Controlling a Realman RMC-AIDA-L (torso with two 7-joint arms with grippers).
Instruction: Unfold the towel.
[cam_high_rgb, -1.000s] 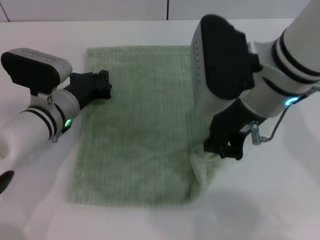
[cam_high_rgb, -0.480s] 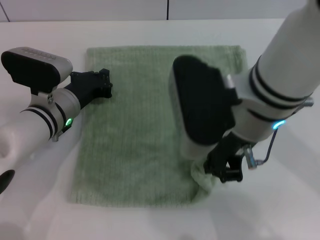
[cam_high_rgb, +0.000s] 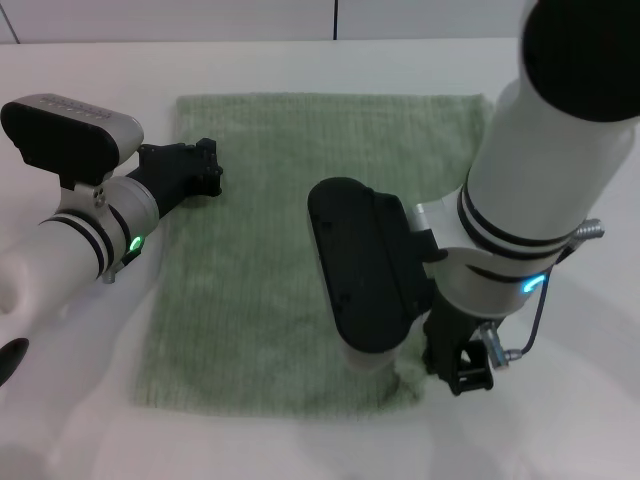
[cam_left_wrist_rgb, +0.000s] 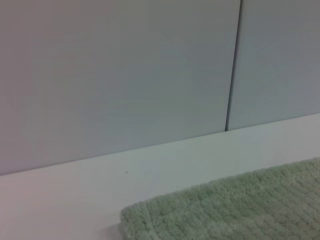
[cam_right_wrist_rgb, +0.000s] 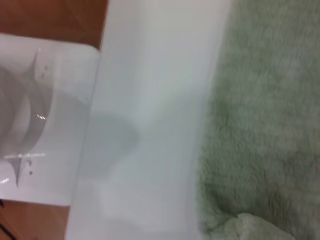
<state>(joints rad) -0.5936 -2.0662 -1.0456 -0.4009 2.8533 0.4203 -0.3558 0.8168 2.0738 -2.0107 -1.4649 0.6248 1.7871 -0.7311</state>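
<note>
**Right gripper at the near right corner of the towel**

The towel (cam_high_rgb: 270, 240) lies flat on the white table (cam_high_rgb: 90, 420), in front of the robot. Only its near right corner is bunched into a small lump. The right gripper (cam_high_rgb: 460, 370) is low at this lump and its fingers are closed on the cloth. The left gripper (cam_high_rgb: 190, 168) rests at the far left edge of the towel, touching it; I cannot tell if its fingers are open or closed.
</note>
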